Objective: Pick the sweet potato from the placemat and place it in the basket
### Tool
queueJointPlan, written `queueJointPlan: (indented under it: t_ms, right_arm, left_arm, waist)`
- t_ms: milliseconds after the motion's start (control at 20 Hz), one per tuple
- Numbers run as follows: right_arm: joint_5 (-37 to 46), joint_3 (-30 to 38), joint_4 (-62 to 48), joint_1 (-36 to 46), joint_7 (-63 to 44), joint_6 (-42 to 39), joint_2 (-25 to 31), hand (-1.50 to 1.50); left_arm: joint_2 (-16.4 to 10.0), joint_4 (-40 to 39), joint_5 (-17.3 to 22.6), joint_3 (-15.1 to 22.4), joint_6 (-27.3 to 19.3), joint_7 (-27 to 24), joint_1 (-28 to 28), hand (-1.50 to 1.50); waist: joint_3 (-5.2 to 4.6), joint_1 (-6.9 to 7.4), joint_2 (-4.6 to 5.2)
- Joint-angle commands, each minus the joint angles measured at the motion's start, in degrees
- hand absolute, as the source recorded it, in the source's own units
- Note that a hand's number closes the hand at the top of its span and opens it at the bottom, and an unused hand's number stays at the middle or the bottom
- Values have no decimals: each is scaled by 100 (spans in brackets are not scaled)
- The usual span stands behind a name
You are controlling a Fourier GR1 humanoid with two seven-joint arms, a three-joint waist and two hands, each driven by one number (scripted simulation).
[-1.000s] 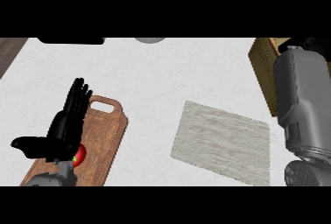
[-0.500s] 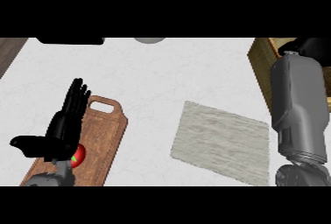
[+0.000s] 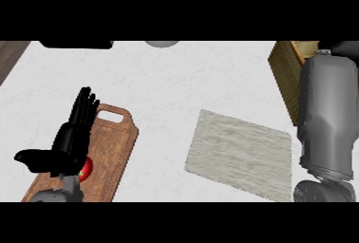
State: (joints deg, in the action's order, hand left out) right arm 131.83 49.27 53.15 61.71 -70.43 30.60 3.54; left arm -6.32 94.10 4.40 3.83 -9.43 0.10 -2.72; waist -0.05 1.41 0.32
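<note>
My right hand [image 3: 344, 47] has barely shifted, over the basket [image 3: 284, 76] at 2 o'clock; the placemat [image 3: 242, 152] is bare, so release seems due. Its grip I cannot tell; my left hand [image 3: 70, 137] rests open at 8 o'clock.

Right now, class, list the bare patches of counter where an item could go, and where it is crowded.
Bare counter runs between the cutting board and the placemat, and widens above both towards the far edge. The placemat itself lies bare. Crowded: left hand over the cutting board, right forearm across the basket.
</note>
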Motion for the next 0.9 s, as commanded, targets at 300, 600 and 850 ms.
queueJointPlan:
  t_ms: [300, 600, 850]
  right_arm:
    - [766, -325, 1547, -65, -1482, -211, -350, -150]
    - [508, -1298, 2545, -219, -1210, -1163, -354, -150]
    - [-182, -2354, 3263, -820, -1344, -1271, -354, -150]
  left_arm:
    - [129, 20, -127, 188, -43, 4, 127, 0]
    - [-91, 251, -62, 43, 58, 167, 226, 0]
    - [-159, 140, 107, -134, 189, 65, 285, 0]
  waist:
    - [-3, -73, -82]
    - [-4, -10, -139]
    - [-2, 28, -100]
